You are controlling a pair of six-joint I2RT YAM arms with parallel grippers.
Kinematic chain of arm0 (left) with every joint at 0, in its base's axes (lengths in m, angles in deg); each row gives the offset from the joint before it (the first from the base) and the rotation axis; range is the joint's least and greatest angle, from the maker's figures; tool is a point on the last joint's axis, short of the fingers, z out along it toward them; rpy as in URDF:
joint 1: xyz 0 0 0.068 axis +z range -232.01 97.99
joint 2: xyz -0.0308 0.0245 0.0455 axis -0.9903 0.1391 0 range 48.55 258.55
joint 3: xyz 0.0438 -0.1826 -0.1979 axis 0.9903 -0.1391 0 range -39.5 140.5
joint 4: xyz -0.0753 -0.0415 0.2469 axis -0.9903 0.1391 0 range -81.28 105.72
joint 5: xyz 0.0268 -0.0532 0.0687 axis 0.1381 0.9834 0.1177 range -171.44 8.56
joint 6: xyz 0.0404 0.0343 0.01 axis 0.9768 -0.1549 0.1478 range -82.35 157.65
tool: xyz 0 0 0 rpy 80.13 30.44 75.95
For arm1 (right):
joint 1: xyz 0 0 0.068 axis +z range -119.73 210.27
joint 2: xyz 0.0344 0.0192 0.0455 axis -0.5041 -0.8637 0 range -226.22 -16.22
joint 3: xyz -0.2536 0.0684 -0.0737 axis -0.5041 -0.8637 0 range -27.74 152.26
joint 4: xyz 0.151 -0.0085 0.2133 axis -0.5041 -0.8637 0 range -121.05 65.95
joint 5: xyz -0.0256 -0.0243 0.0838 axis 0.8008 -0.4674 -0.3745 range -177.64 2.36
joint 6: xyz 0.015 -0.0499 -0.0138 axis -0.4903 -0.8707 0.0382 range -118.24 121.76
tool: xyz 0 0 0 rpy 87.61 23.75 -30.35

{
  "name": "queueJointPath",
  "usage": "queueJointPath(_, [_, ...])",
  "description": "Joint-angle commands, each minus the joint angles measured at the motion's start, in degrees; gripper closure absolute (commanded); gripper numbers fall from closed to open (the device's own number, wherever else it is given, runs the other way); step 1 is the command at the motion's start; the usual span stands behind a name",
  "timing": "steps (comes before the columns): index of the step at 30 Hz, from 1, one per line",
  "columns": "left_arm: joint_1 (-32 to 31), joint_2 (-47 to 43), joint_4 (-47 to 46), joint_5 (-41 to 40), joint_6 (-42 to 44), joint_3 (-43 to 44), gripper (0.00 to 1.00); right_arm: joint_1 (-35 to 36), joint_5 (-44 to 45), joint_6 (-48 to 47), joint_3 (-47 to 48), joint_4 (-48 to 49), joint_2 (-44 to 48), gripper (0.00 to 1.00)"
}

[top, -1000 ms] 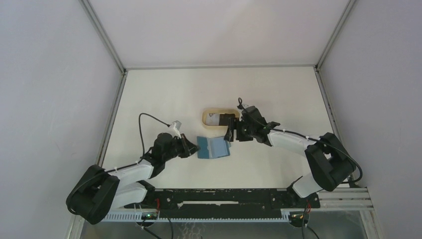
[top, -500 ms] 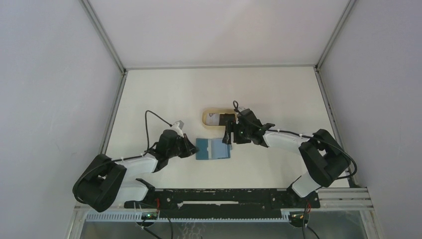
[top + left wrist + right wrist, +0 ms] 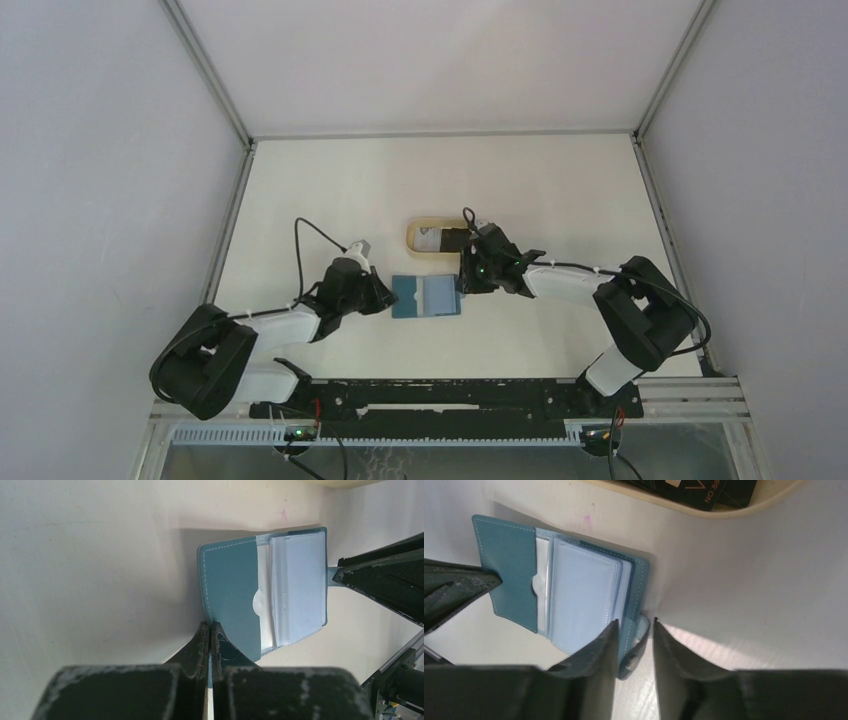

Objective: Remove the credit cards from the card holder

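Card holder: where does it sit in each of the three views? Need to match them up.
Top external: card holder at centre, open, between left gripper and right gripper, on the near side of the tan tray.
Left wrist: upper middle to right; left gripper shut on its near edge.
Right wrist: left of centre; snap tab between the right gripper's fingers.
Shared landmark: the tan tray, at the top edge of both wrist views.
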Motion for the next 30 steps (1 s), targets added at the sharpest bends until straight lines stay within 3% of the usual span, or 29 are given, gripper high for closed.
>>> queueJointPath(1, [-0.1,-0.9,4.1,-4.0,1.7,1.1,1.0,1.5,1.9,0.4,2.2,-0.4,1.6,0.71])
queueJointPath(4, [-0.1,-1.6,4.3,-4.1,1.5,0.9,1.0,1.9,1.8,0.4,2.2,-0.6,1.7,0.98])
queueJointPath(5, [-0.2,-1.9,4.2,-4.1,1.5,0.9,1.0,1.9,1.7,0.4,2.2,-0.6,1.9,1.0])
queueJointPath(11, [-0.2,-4.3,4.4,-3.8,0.7,1.0,1.0,1.9,0.7,0.6,4.0,-2.9,7.3,1.0])
queueJointPath(16, [-0.2,-6.5,4.2,-2.7,-0.1,1.4,1.0,1.4,-9.7,1.9,7.4,0.3,10.4,1.0])
queueJointPath(20, [-0.2,-6.8,2.8,-1.7,-0.9,0.6,1.0,0.2,-19.6,4.7,8.7,5.6,6.8,1.0])
queueJointPath(25, [-0.2,-6.3,-0.2,-0.3,-2.1,-0.9,1.0,-1.2,-23.6,5.6,7.7,6.0,3.7,1.0])
queueJointPath(30, [-0.2,-2.7,-4.9,1.5,-3.7,-1.6,1.0,-0.4,-29.6,10.2,8.9,14.9,-0.7,1.0])
